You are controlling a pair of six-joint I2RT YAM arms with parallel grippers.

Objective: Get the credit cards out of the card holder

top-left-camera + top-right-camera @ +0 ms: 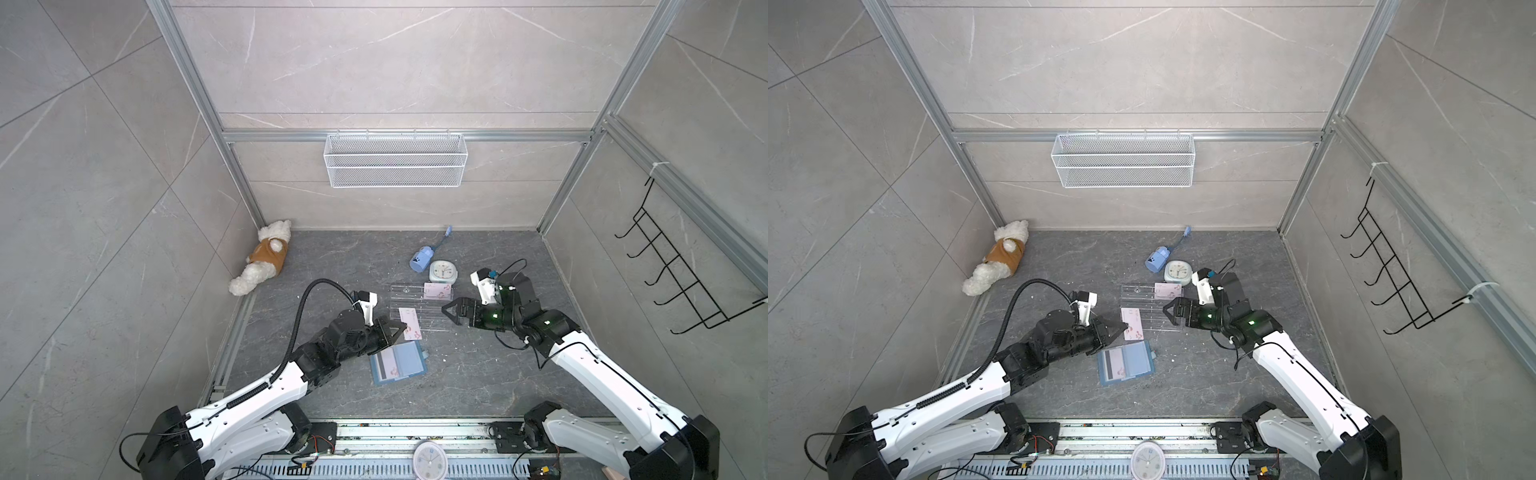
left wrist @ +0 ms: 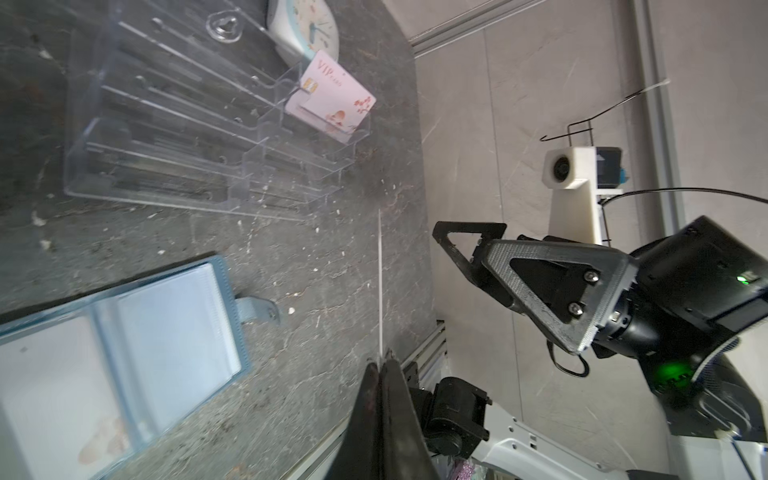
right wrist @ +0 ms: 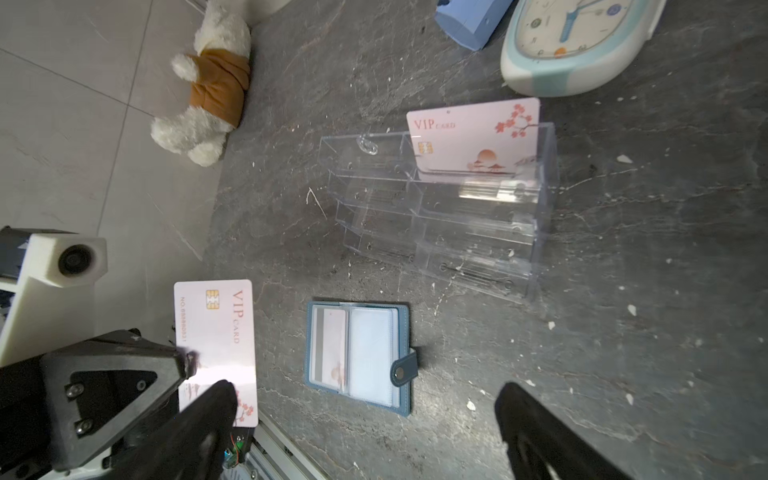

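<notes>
Three cards to track. Card holder lies open and flat on the table, snap tab sticking out one side. Last card sits in the clear sleeve on the page opposite that tab, stripe side up. Pinched card is just past the holder's edge that faces the clear rack. The left gripper has its fingers pressed together on the card's long edge, near the middle, and the card looks clear of the table. Racked card is slotted in the rack's farthest tier, well beyond the holder. Right gripper hovers beyond the holder's tab side, beside the rack, fingers spread wide, nothing in them.

Handling, my read: cards are light, thin, stiff with a bit of spring, and glossy, so they slip under a shallow pinch. For the last card, take whatever edge pokes out of the sleeve mouth; can't tell from here how much shows. Sleeve plastic is soft and will likely cling, and the holder is light enough to drag along with the card. Pin the bare cover on the tab side with your free gripper before you pull, and pull in line with the sleeve, not upward.
</notes>
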